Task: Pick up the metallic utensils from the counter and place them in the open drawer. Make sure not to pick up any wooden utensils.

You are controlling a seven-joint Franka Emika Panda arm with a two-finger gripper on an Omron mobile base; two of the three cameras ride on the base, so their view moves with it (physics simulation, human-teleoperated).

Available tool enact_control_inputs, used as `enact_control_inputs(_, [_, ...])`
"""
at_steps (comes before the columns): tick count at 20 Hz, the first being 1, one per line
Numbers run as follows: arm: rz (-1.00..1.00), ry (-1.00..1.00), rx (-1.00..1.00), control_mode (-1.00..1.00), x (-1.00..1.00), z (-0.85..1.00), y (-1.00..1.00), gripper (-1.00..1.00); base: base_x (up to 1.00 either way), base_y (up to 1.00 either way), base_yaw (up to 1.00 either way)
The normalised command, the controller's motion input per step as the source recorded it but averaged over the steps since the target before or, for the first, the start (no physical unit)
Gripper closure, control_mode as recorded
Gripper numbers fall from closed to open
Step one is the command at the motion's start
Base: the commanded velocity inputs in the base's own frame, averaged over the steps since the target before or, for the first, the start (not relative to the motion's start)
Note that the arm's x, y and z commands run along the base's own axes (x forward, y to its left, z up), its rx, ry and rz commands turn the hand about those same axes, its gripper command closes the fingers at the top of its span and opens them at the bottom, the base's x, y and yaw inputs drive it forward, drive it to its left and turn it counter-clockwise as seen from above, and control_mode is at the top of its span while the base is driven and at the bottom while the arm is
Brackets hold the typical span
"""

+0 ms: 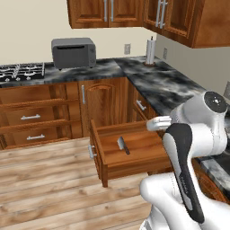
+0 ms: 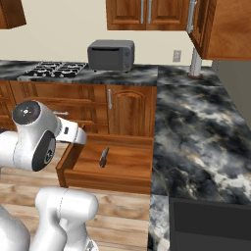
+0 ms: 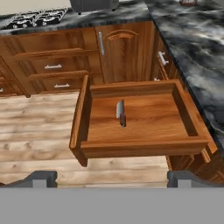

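Below my hand, which is hanging with fingers spread wide and gripping nothing, the drawer is standing open; the cleaver is lying on its floor, long axis running front to back, blade pointing toward the cabinets.

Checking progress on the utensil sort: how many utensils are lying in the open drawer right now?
1. A small cleaver lies on the floor of the open drawer, near its middle. No forks show inside.
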Motion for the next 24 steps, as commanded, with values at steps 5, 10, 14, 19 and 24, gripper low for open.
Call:
enact_control_inputs(5, [0.00, -0.24, 0.00, -1.00, -0.65, 0.69, -0.02, -1.00, 0.00, 0.00, 0.00])
enact_control_inputs(10, [0.00, -0.05, 0.00, 1.00, -0.12, 0.10, 0.00, -1.00, -0.29, 0.05, -0.02])
enact_control_inputs(14, [0.00, 0.00, 0.00, 1.00, 0.00, 0.00, 0.00, -1.00, -0.08, 0.96, -0.07])
enact_control_inputs(19, [0.00, 0.00, 0.00, 1.00, 0.00, 0.00, 0.00, -1.00, -0.23, 0.40, -0.05])
enact_control_inputs(24, [0.00, 0.00, 0.00, 1.00, 0.00, 0.00, 0.00, -1.00, -0.59, 0.16, -0.04])
